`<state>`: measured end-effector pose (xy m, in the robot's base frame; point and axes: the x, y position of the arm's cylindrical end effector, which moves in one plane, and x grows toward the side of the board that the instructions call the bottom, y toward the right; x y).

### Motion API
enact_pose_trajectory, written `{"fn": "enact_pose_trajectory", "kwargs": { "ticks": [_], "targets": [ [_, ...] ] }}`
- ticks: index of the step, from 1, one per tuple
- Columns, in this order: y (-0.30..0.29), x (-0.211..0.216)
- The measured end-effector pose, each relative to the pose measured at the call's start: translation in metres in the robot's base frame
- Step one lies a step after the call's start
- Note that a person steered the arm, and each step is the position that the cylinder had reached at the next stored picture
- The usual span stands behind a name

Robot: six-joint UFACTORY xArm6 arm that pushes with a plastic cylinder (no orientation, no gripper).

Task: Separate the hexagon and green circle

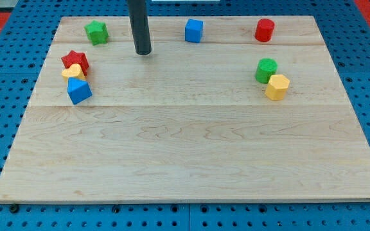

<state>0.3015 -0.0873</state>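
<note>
A yellow hexagon [277,86] lies at the view's right, touching the green circle [266,69], which sits just up and left of it. My tip [143,52] is near the view's top, left of centre, far to the left of both blocks. It stands between the green star [96,31] and the blue cube [194,30] and touches no block.
A red circle [264,29] sits at the top right. At the left a red star [75,61], a yellow heart [73,71] and a blue block [79,90] cluster together. The wooden board [191,154] lies on a blue pegboard.
</note>
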Motion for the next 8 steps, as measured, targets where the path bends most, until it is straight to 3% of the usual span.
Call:
{"fn": "enact_pose_trajectory", "kwargs": {
  "ticks": [1, 2, 3, 5, 6, 8],
  "targets": [
    [-0.007, 0.000],
    [-0.061, 0.001],
    [-0.007, 0.005],
    [0.246, 0.020],
    [0.267, 0.050],
    [0.279, 0.068]
  ]
}}
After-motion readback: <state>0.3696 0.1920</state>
